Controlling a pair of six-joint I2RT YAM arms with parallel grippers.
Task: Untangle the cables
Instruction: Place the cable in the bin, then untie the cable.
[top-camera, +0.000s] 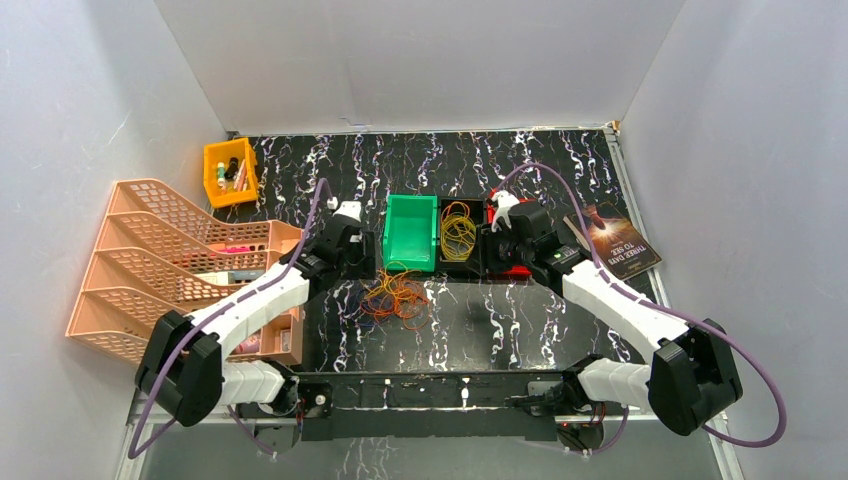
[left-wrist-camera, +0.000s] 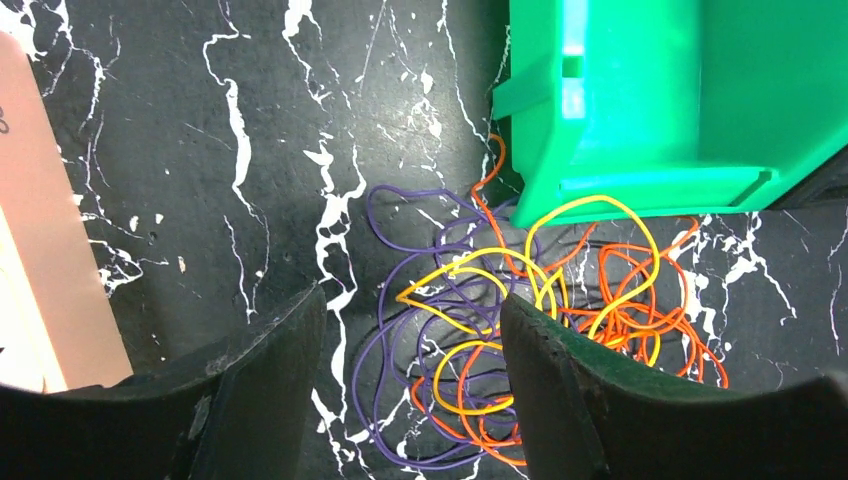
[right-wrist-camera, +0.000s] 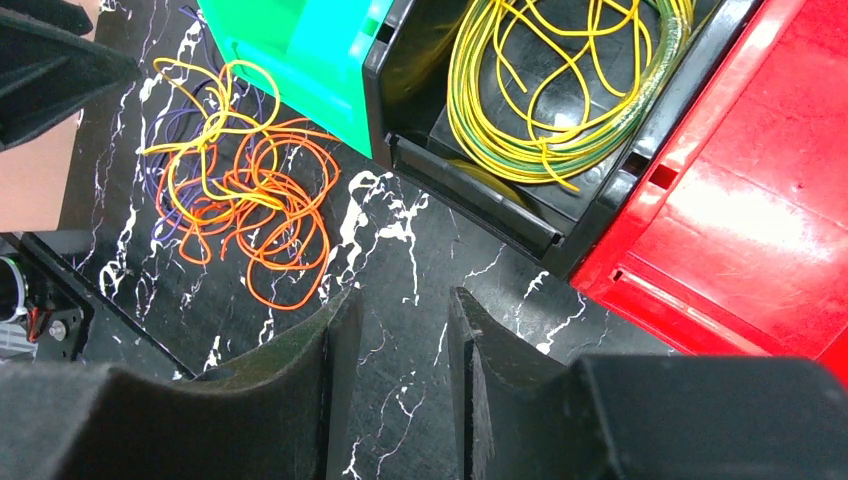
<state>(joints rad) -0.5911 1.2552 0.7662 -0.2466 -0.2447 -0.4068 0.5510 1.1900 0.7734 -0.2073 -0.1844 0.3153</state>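
- We see the green bin (top-camera: 410, 232) at the middle of the table (top-camera: 500, 330) and place everything from it.
- The tangle (top-camera: 395, 297) of yellow, orange and purple cables lies on the table just in front of the green bin. In the left wrist view the tangle (left-wrist-camera: 520, 330) has one orange strand reaching up the green bin's (left-wrist-camera: 680, 100) near left corner.
- A yellow coil (top-camera: 459, 230) lies inside the black bin (top-camera: 444, 262), which stands against the green bin's right side. In the right wrist view the coil (right-wrist-camera: 560, 90) fills much of the black bin (right-wrist-camera: 470, 190), apart from the tangle (right-wrist-camera: 240, 190).
- A red bin (right-wrist-camera: 740, 230) stands on the black bin's far side from the green bin (right-wrist-camera: 300, 50).
- The left gripper (left-wrist-camera: 410, 300) hangs just left of the green bin, over the tangle's left part. Its fingers are spread and grasp nothing that we can see.
- The right gripper (right-wrist-camera: 402, 295) hovers right of the green bin, in front of the black and red bins. Its fingers stand a narrow gap apart over bare table, empty.
- A pink rack (top-camera: 150, 260) sits well left of the green bin, and a book (top-camera: 620, 240) well right.
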